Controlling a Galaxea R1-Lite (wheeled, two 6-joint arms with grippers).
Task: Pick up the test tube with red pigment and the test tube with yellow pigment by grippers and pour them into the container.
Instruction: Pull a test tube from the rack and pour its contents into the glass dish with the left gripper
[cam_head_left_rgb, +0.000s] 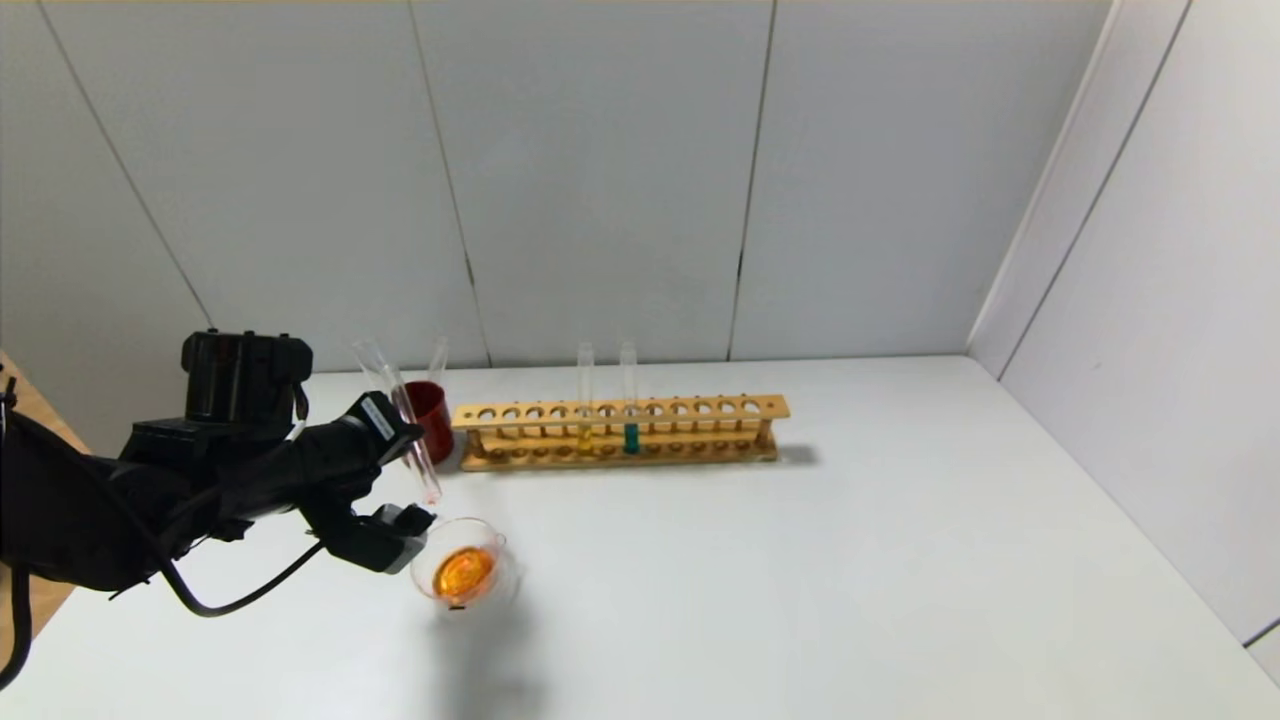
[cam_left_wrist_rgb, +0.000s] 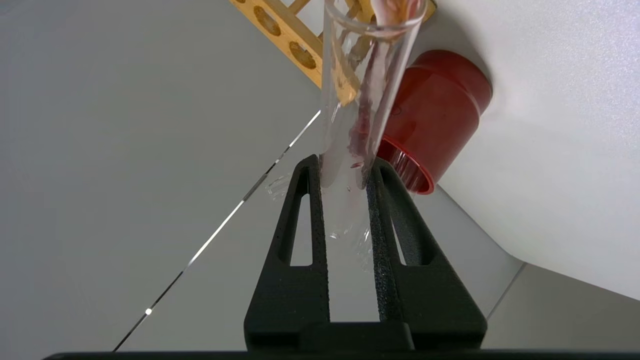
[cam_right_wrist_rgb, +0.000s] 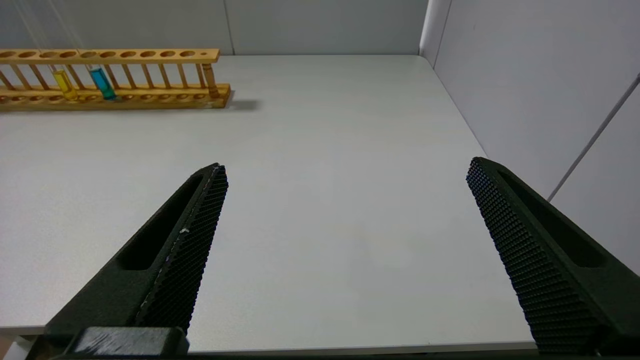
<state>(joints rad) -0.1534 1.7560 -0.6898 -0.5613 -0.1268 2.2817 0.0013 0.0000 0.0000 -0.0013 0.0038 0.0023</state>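
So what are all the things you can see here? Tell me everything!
Held test tube: one, clear with red traces, tilted over the dish.
Glass dish: one, clear, orange liquid inside, front left of table.
Red cup: one, dark red, left of rack, a clear tube in it.
Wooden rack: one, tan, back of table.
Yellow tube: one, in rack.
Teal tube: one, beside it.
Table: white.
Left gripper: black, clamping the held tube.
Right gripper: black, open above table.

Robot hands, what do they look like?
The left gripper is black, with a small white label, a grey box below and looping black cables. Its fingers are long, pointed wedges with slots. The right gripper has matching black fingers with bumpy inner faces.
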